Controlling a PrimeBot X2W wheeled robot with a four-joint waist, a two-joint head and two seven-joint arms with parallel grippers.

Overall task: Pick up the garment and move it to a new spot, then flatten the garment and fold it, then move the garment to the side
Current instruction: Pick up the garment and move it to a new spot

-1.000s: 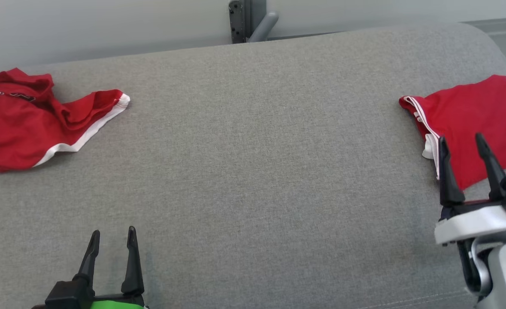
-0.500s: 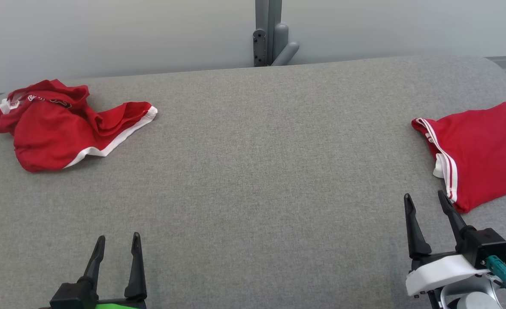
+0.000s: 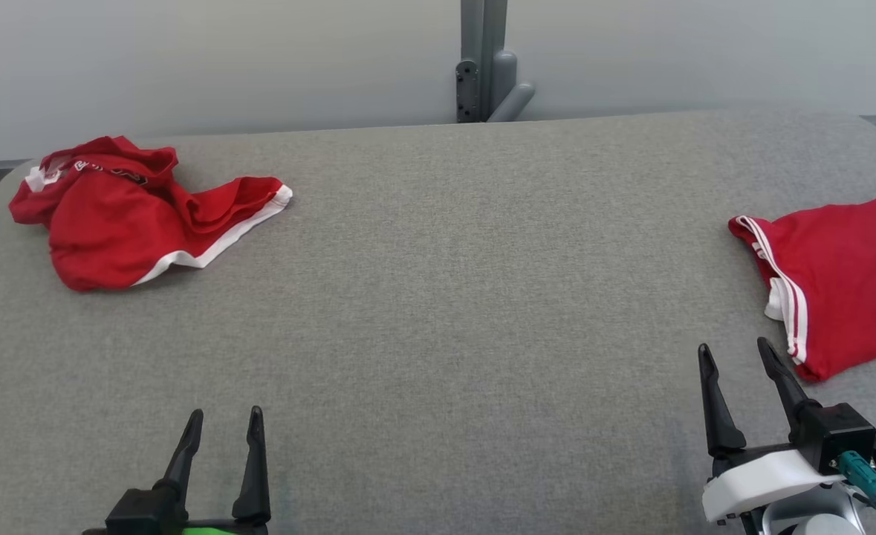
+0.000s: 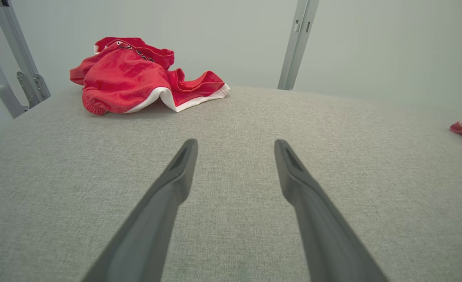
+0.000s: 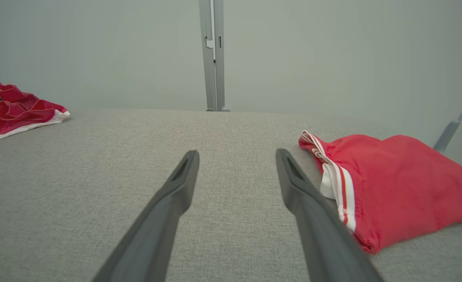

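Looks like pickup time: the crumpled red shorts (image 3: 133, 215) sit far-left on the grey table (image 3: 445, 297), and the folded red shorts (image 3: 839, 282) are parked on the right. Left gripper (image 3: 226, 411) and right gripper (image 3: 733, 345) both hover wide open, empty. Next move probably needs a long left reach. Waistband lettering's too small to read.

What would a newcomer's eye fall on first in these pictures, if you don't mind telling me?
Two bright red spots stand out on the grey fabric surface: a crumpled red garment with white trim at the far left, and a folded red garment with white stripes at the right edge. At the near edge, the left gripper and right gripper both sit open and empty.
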